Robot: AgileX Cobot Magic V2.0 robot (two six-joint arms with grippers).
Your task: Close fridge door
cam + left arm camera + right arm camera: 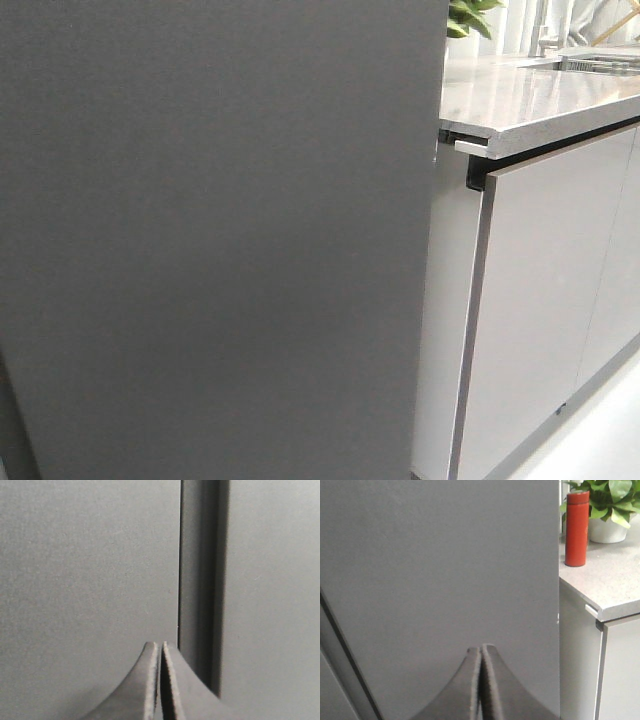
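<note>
A: Front view. What do I have?

B: I see the fridge door (pixel 210 240) filling the left and centre, its straight vertical edge just beside the off-white cabinet fronts (pixel 540 310) under the counter (pixel 530 95). Neither arm shows here.

A: Left wrist view?

B: My left gripper (pixel 160 647) has its fingers (pixel 145 690) pressed together, empty, close to the dark panel (pixel 90 580). A dark vertical gap (pixel 200 580) separates two grey panels, which the front view does not show.

A: Right wrist view?

B: My right gripper (pixel 481 650) likewise has its fingers together, facing the door (pixel 440 565). Only this view shows the red bottle (pixel 577 529) beside the potted plant (pixel 607 510) on the counter.

A: Step in hand?

B: I judge the final push; whether the door is seated I cannot tell. Next calls for steady forward pressure.
</note>
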